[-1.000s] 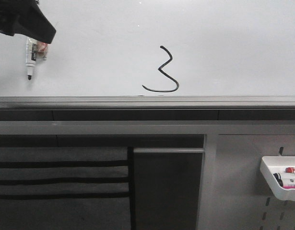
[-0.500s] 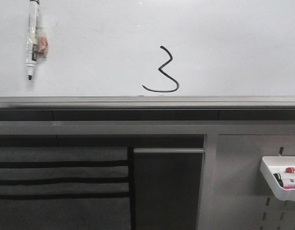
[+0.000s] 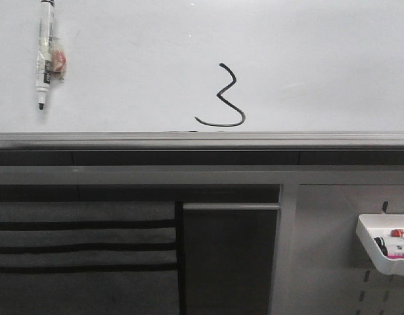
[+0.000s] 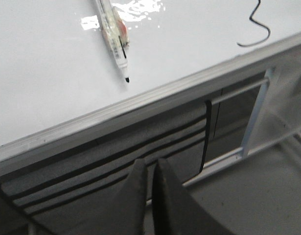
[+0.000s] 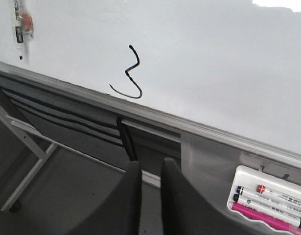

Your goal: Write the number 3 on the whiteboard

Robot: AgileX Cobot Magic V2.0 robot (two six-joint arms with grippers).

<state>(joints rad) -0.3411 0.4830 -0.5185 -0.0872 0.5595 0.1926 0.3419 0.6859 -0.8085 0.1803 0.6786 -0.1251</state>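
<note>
The number 3 is a thin black figure low on the whiteboard, just above its grey rail. It also shows in the left wrist view and in the right wrist view. A black-tipped marker clings to the board at the upper left, tip down, with no gripper on it. My left gripper hangs back below the rail, fingers almost together and empty. My right gripper also stays off the board, with a narrow gap and nothing in it. Neither gripper appears in the front view.
A white tray with markers hangs on the grey pegboard at the lower right, close to my right gripper in its wrist view. Grey fabric pockets with black stripes and a dark panel lie under the rail.
A second ago the left gripper's dark body covered the marker's top at the upper left. It has since drawn out of the front view, leaving the marker on the board. The 3 is unchanged.
</note>
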